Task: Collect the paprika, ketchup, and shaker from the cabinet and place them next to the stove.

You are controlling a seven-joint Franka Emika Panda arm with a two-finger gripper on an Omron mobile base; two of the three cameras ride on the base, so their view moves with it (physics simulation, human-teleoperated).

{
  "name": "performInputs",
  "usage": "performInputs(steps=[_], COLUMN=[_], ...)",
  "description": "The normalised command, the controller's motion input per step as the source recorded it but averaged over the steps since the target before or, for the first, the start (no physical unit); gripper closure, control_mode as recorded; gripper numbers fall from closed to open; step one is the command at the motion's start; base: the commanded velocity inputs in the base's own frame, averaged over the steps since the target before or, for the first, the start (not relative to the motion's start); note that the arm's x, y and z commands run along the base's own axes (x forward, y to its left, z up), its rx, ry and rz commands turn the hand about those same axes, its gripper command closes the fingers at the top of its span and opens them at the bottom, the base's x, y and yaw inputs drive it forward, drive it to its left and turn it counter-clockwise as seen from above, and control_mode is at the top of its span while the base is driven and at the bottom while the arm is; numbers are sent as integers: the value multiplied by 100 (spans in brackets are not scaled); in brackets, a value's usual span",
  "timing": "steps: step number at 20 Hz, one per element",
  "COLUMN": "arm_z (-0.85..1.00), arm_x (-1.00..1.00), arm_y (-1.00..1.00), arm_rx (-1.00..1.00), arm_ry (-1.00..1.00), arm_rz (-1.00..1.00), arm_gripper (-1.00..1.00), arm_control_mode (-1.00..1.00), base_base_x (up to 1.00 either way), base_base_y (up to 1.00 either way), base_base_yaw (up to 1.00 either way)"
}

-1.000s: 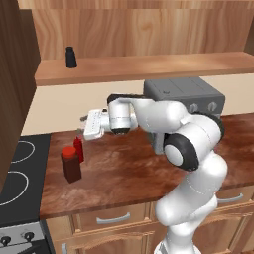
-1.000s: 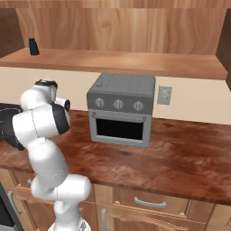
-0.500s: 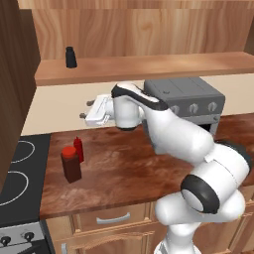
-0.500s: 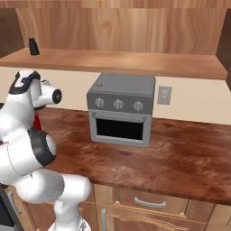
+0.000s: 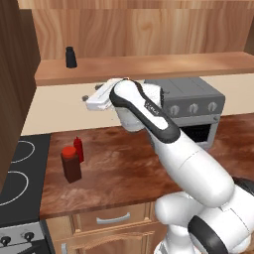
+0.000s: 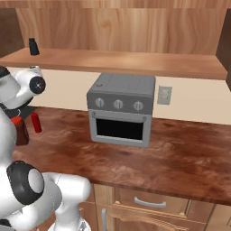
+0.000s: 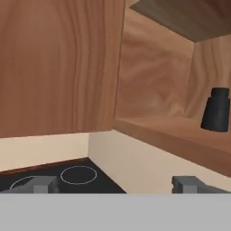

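The small black shaker (image 5: 71, 57) stands at the left end of the cabinet shelf (image 5: 149, 67), also seen as shaker (image 6: 33, 46) and, on the right of the hand view, shaker (image 7: 216, 110). The brown red-capped paprika (image 5: 71, 164) and the slim red ketchup (image 5: 78, 149) stand together on the counter beside the stove (image 5: 15, 173). My gripper (image 5: 88, 100) hangs below the shelf, right of and lower than the shaker. It is open (image 7: 115, 185) with nothing between its fingertips (image 7: 41, 184).
A grey toaster oven (image 5: 191, 101) sits on the wooden counter (image 5: 124, 168) to the right, behind my arm. A tall wooden side panel (image 5: 15, 74) rises left of the shelf. Drawers with metal handles (image 6: 149, 203) run below the counter.
My arm has folded back and lifted the hand from counter height up toward the shelf's underside. The jaws have stayed open. Paprika, ketchup and shaker have not moved.
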Motion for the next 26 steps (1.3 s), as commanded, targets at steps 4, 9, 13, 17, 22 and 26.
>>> performInputs(steps=[4, 9, 13, 17, 22, 26], arm_z=[96, 56, 28, -4, -20, -9], arm_x=[-42, -1, 16, 13, 17, 9], arm_y=[-28, -13, -3, 0, -3, -21], arm_rx=[-2, -5, -5, -1, 2, 4], arm_ry=[7, 17, 21, 4, 0, 0], arm_rz=[-17, -20, -17, -5, 0, 0], arm_gripper=[-100, -100, -100, -100, -100, -100], arm_control_mode=[-100, -100, -100, -100, -100, -100], base_base_x=[0, 0, 0, 0, 0, 0], base_base_y=[0, 0, 0, 0, 0, 0], base_base_yaw=[0, 0, 0, 0, 0, 0])
